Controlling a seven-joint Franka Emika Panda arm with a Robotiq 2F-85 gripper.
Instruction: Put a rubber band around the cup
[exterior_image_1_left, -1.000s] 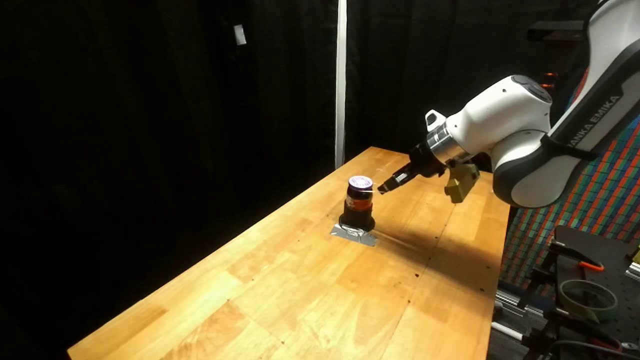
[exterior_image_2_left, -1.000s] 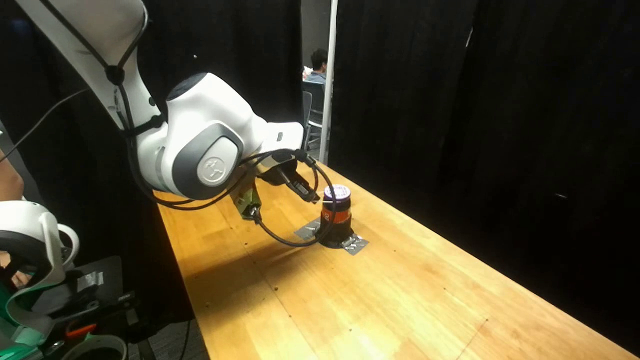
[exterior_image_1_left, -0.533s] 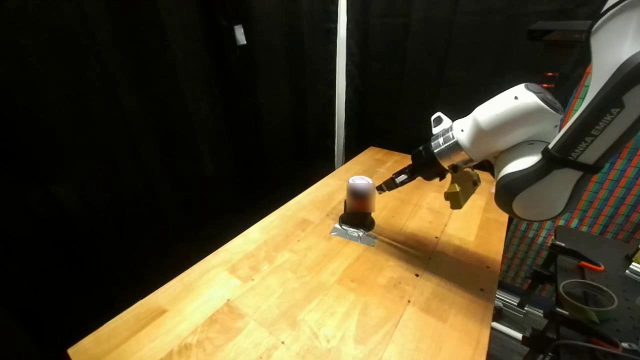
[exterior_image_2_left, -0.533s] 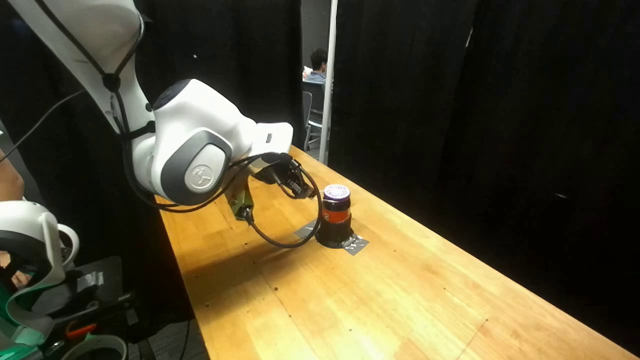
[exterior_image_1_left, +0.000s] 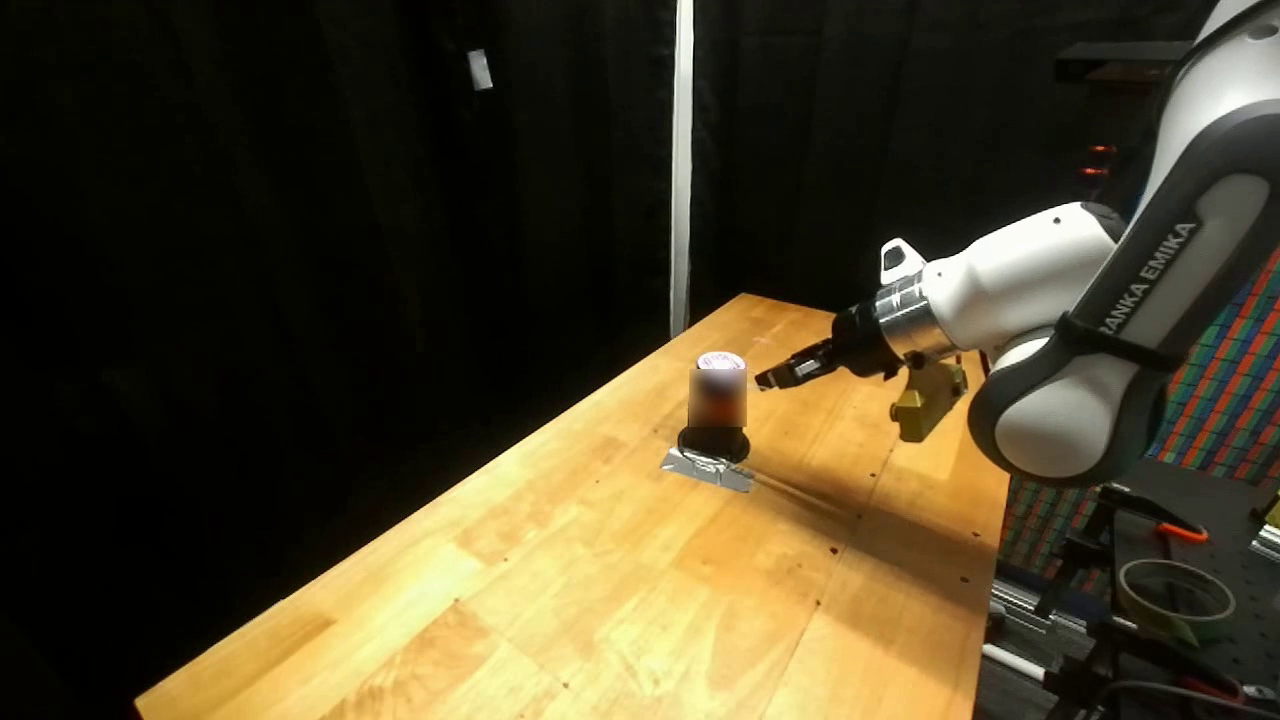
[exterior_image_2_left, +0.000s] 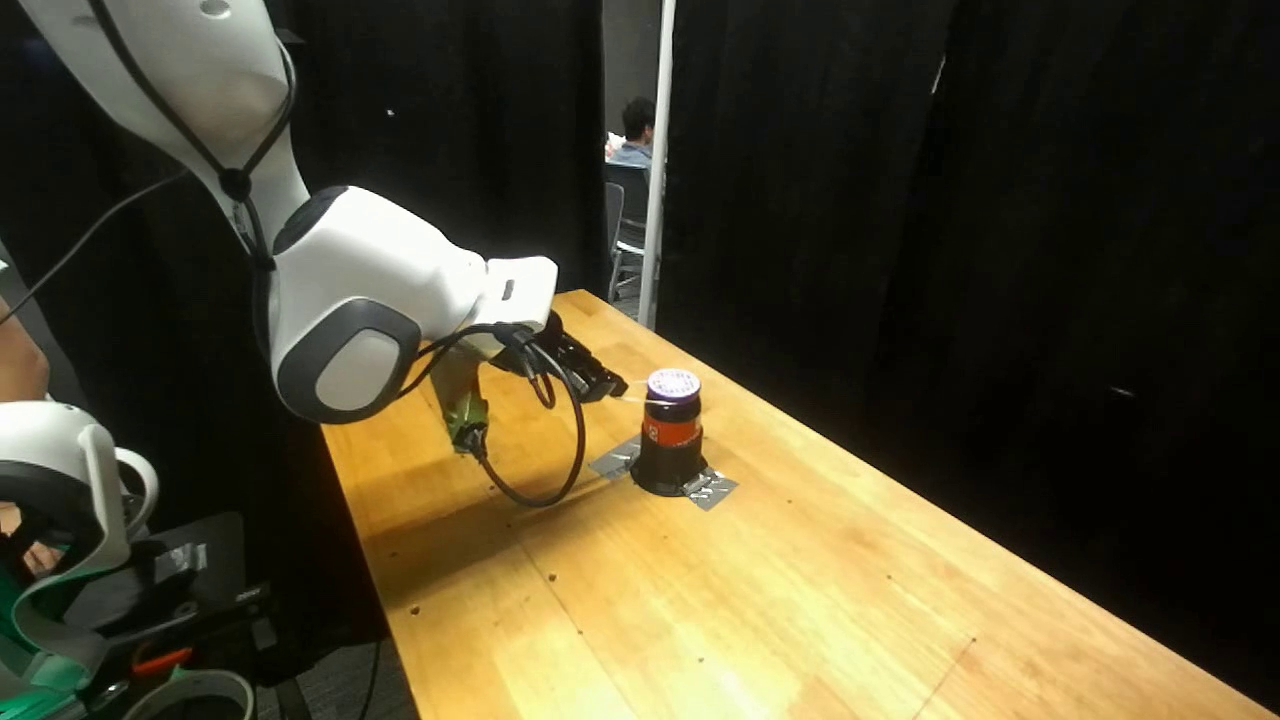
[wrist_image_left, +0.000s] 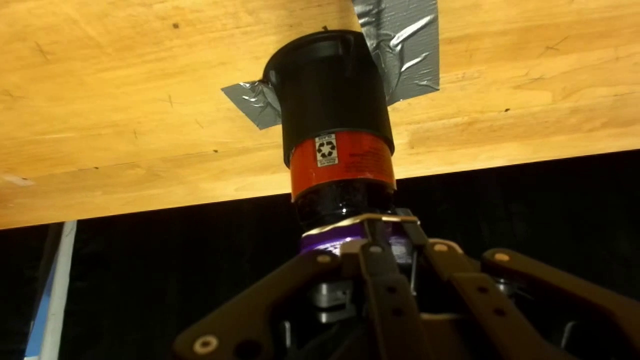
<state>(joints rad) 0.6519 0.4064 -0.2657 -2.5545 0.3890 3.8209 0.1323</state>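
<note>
The cup stands upright in a black holder on the wooden table. It has a purple-white lid, dark neck and orange-red label; a blurred patch covers part of it in an exterior view. The pale rubber band runs along the lower edge of the lid and stretches to my gripper. My fingertips are a little apart, with the band around them and lid showing in the gap. In both exterior views the gripper is beside the lid, just apart from it. The band's far side is hidden.
Silver tape fixes the holder to the table. A black cable loops below my wrist near the cup. Black curtains hang behind the table edge. A cart with a tape roll stands beside the table.
My arm's wrist has lowered and drawn back, so the gripper tilts less steeply. The fingertips have moved slightly away from the cup. The cup has not moved.
</note>
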